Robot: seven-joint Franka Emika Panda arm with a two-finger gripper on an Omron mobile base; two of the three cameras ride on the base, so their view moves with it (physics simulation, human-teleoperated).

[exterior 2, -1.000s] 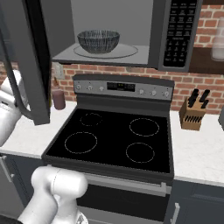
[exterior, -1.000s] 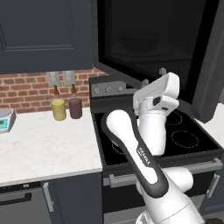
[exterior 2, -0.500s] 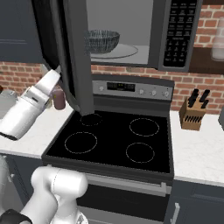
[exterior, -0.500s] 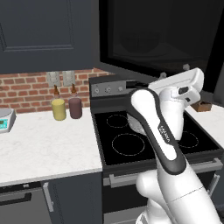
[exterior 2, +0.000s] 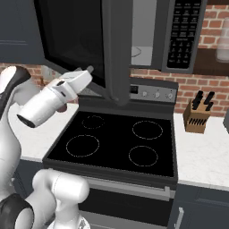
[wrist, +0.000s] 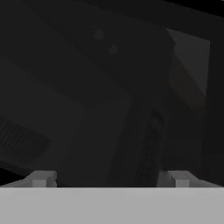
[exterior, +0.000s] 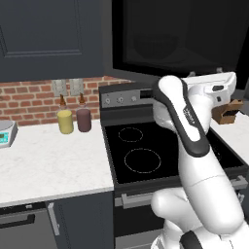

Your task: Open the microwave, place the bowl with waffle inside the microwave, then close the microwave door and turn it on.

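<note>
The microwave (exterior 2: 181, 31) hangs above the stove, and its microwave door (exterior 2: 117, 49) stands partly swung, at a slant in the right base view. My gripper (exterior 2: 87, 71) is open and empty, with its fingertips up against the outer face of the door (exterior: 165, 34). In the hand view the gripper (wrist: 111, 179) has its fingertips (wrist: 41, 178) wide apart before dark glass. The bowl (exterior: 155, 46) shows faintly through that glass in the left base view. A sliver of the round glass plate (exterior 2: 139, 51) is visible past the door's edge. The waffle is hidden.
The black stove (exterior: 146, 155) lies below my arm. A yellow jar (exterior: 65, 121) and a maroon jar (exterior: 83, 119) stand by the brick wall, with a scale (exterior: 5, 133) at the far left. A knife block (exterior 2: 197, 117) sits on the right counter.
The microwave door has swung further toward shut. My hand has followed it across, staying against its outer face with the jaws open.
</note>
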